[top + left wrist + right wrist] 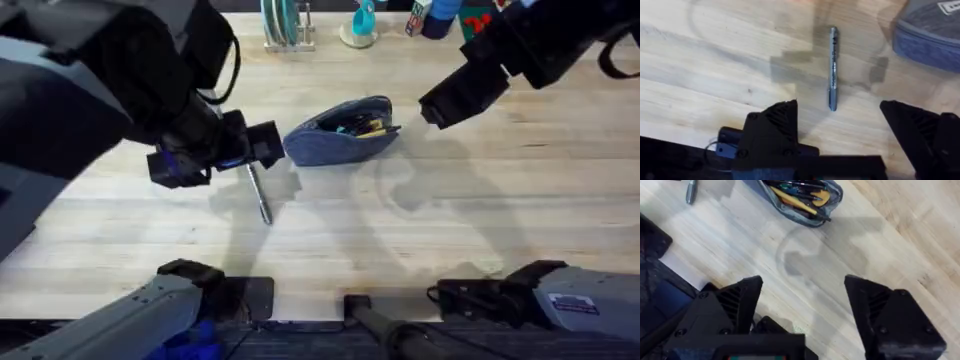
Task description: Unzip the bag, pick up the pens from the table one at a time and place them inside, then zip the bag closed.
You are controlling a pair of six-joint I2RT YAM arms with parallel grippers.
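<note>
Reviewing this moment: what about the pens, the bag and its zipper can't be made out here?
- Silver pen: upper end hidden under the left gripper overhead; cut by the edge in the right wrist view.
- Printing on that pen, left wrist view: too small to read.
- Bag contents: overlapping; count unclear.
- Zipper pull: too small to find.
- Bag, left wrist view: cut off at the corner.

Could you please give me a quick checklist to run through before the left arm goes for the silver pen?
1. Bag unzipped, mouth open: ok.
2. Yellow pen already inside the bag: ok.
3. Silver pen lying free on the table, apart from the bag: ok.
4. Left gripper open, hanging above the pen with a finger on each side: ok.
5. Right gripper open, holding nothing, off to the bag's side: ok.
6. Room left in the bag for another pen: cannot tell.
</note>
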